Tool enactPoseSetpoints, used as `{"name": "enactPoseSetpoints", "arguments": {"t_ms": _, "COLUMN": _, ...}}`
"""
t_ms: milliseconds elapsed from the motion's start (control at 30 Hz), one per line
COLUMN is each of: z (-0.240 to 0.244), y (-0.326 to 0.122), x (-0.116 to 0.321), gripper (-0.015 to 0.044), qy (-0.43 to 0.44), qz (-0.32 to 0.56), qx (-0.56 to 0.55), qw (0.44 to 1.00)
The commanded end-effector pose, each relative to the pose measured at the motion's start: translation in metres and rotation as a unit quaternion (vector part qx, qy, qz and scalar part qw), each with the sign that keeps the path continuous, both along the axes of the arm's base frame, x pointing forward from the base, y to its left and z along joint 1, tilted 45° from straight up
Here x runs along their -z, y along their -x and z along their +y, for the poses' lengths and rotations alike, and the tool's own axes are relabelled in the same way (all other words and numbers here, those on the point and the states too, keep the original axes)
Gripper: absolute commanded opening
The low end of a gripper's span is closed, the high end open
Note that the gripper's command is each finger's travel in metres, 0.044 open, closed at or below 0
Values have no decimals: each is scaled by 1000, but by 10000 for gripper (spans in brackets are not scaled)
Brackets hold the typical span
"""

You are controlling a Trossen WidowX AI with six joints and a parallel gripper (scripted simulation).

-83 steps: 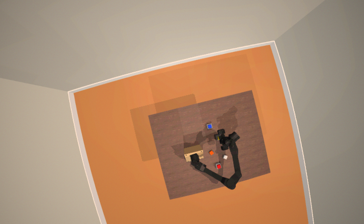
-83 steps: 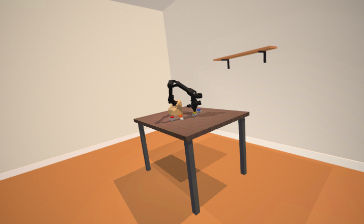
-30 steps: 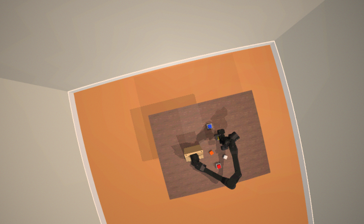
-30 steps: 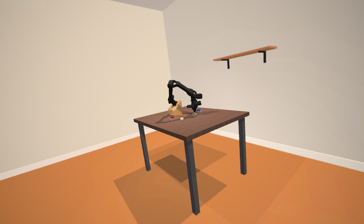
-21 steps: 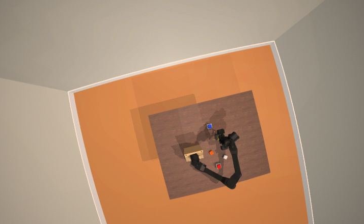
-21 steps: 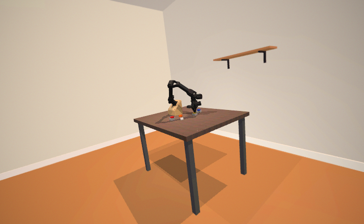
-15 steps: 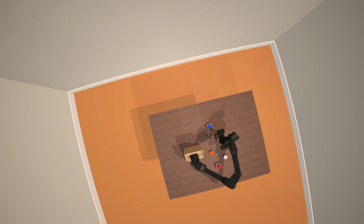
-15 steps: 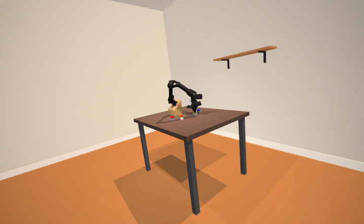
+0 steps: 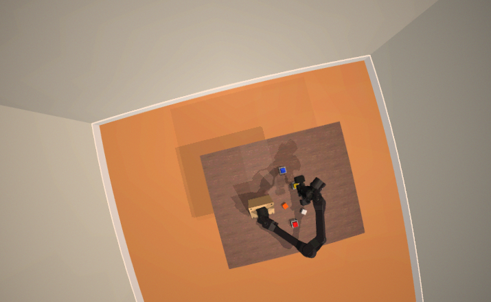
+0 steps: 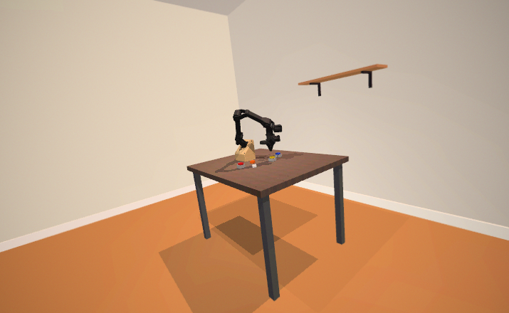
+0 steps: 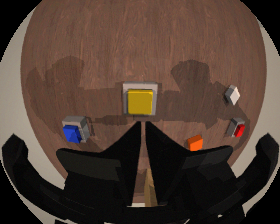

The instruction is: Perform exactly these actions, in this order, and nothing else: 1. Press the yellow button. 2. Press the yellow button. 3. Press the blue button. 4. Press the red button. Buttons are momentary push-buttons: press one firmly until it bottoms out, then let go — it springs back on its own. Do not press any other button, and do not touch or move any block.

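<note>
The gripper [image 11: 143,125] is held with its jaws closed on nothing, presumably so the joined tips serve as one blunt point for pressing. It is poised above the yellow button [image 11: 140,100], clear of its cap. The arm is arched over the table [image 10: 287,175], wrist pointed down; the blue button [image 11: 74,131] and red button [image 11: 239,129] flank the yellow one.

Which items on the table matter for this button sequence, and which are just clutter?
Job items:
- yellow button, just ahead of the shut, empty claw
- blue button
- red button

Lying about, not to be touched:
- orange block
- white block
- tan robot base
</note>
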State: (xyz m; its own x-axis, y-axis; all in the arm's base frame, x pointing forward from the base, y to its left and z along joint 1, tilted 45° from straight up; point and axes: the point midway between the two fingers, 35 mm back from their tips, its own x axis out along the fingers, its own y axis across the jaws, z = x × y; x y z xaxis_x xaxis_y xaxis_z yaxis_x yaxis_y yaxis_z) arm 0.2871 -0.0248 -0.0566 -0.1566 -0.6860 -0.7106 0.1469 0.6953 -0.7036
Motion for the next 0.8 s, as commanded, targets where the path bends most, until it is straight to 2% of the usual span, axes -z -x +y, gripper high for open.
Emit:
{"name": "enactPoseSetpoints", "arguments": {"t_ms": 0, "z": 28, "y": -9, "x": -27, "gripper": 20, "qy": -4, "qz": -13, "qx": -3, "qw": 1000}}
{"name": "enactPoseSetpoints", "arguments": {"t_ms": 133, "z": 31, "y": -9, "x": -25, "gripper": 20, "qy": -5, "qz": -13, "qx": -3, "qw": 1000}}
{"name": "enactPoseSetpoints", "arguments": {"t_ms": 300, "z": 100, "y": 10, "x": 30, "gripper": 20, "qy": -13, "qz": -14, "qx": -4, "qw": 1000}}
{"name": "enactPoseSetpoints", "arguments": {"t_ms": 433, "z": 136, "y": 33, "x": 63, "gripper": 20, "qy": -10, "qz": -13, "qx": -3, "qw": 1000}}
{"name": "enactPoseSetpoints", "arguments": {"t_ms": 667, "z": 137, "y": 34, "x": 64, "gripper": 20, "qy": -9, "qz": -13, "qx": -3, "qw": 1000}}
{"name": "enactPoseSetpoints", "arguments": {"t_ms": 767, "z": 116, "y": 37, "x": 88, "gripper": 20, "qy": -9, "qz": -14, "qx": -3, "qw": 1000}}
